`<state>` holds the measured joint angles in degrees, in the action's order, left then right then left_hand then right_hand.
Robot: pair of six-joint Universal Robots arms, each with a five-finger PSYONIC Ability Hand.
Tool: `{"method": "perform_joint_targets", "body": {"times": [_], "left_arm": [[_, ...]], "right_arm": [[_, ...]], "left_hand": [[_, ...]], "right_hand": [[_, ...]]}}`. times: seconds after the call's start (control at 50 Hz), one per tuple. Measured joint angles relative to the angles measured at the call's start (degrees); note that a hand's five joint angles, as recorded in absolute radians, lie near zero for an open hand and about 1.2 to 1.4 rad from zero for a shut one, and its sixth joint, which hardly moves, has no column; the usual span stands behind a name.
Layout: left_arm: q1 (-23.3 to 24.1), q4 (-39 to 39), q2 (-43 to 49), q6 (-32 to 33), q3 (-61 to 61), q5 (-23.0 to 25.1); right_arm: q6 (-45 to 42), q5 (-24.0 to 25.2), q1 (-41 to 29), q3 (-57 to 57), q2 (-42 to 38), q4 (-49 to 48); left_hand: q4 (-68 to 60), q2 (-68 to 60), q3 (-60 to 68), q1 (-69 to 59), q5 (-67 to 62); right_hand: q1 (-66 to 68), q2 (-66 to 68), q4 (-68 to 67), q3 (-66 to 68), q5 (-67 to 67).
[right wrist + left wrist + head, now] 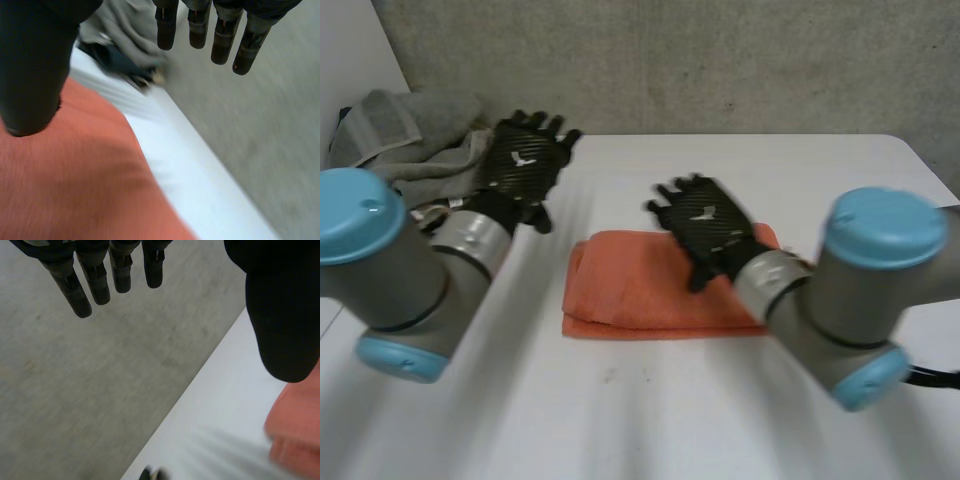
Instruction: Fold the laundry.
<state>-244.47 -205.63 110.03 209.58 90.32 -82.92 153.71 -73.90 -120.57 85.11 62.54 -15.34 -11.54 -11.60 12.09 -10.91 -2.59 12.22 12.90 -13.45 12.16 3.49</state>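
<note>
An orange towel (630,285) lies folded into a flat rectangle on the white table (740,180). My right hand (705,225) hovers over the towel's right half, fingers straight and spread, holding nothing. In the right wrist view the orange towel (75,185) lies under the right hand's (30,65) palm, and its fingers (220,35) reach past the towel's edge toward the table's far edge. My left hand (525,165) is raised at the table's back left, open and empty. The left wrist view has the left hand's fingers (95,275) straight and the orange towel (295,430) beside the thumb.
A heap of grey towels (415,145) lies at the table's back left corner, just behind my left hand. A grey concrete wall (720,60) stands behind the table. Bare table surface runs along the front and right of the orange towel.
</note>
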Motion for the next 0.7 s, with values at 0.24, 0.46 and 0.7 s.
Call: {"method": "perform_joint_targets", "body": {"times": [0.24,0.46,0.7], "left_arm": [[9.2,0.4,9.8,-1.6,-8.9,-3.2],[9.0,0.6,8.7,-1.4,-5.7,-4.3],[1.5,0.9,-1.7,-1.6,2.7,-4.6]], "right_arm": [[-6.5,-1.8,13.7,9.5,0.5,6.6],[-14.3,-3.9,15.3,5.8,-6.1,5.1],[-13.5,-6.2,-2.9,-5.0,-5.4,-1.4]], "left_hand": [[0.0,0.0,0.0,0.0,0.0],[0.0,0.0,0.0,0.0,0.0],[0.0,0.0,0.0,0.0,0.0]], "right_hand": [[12.0,13.0,-12.2,13.6,11.7],[43.6,54.7,-54.6,55.6,50.6],[44.4,54.7,-54.7,55.6,52.7]]}}
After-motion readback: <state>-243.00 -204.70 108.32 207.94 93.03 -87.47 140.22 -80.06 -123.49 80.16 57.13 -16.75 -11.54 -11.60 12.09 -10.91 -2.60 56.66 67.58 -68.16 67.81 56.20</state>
